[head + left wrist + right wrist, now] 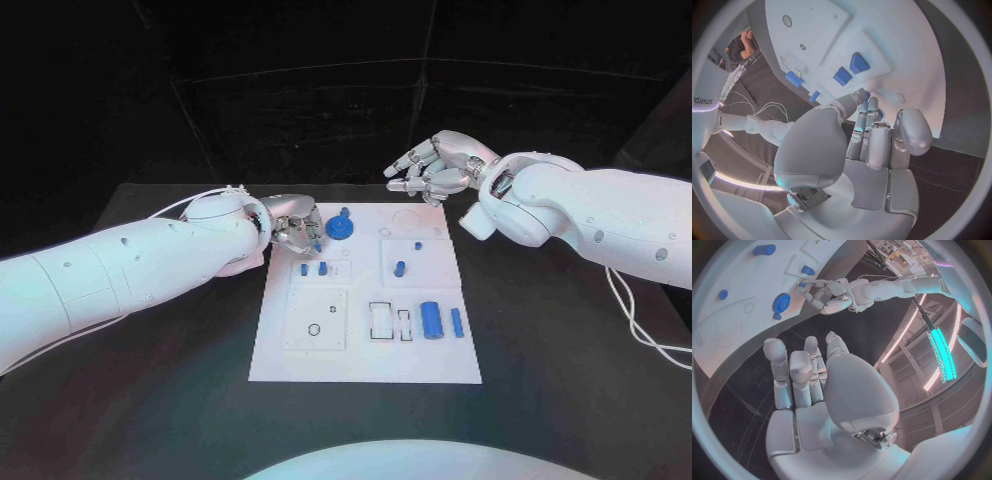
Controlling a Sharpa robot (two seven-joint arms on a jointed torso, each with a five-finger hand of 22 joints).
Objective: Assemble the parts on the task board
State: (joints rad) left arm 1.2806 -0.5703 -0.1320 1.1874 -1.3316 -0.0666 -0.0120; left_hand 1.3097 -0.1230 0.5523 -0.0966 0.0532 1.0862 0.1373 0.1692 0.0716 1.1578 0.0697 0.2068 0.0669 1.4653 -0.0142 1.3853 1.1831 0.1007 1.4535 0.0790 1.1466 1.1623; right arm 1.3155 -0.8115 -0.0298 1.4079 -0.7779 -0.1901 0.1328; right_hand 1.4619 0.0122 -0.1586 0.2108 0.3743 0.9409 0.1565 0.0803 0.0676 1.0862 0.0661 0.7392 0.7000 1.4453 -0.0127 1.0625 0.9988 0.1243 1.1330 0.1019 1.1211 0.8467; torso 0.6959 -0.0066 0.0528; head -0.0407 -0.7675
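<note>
Task board near edge; left robot hand holding a small blue piece at its far-left edge, right robot hand empty beyond.

The left arm comes in low from the left edge, wrist bent inward, and the left hand hangs with its fingers curled downward, tips pointing down and a small blue piece between them. From the left wrist camera, that hand's fingers lie close together, stretched forward, the thumb alongside. The right arm reaches in from the right edge, elbow high, forearm angled toward the far side. The right hand is raised, fingers loosely bent and apart, gripping nothing; the right wrist camera shows its fingers extended and separated.
</note>
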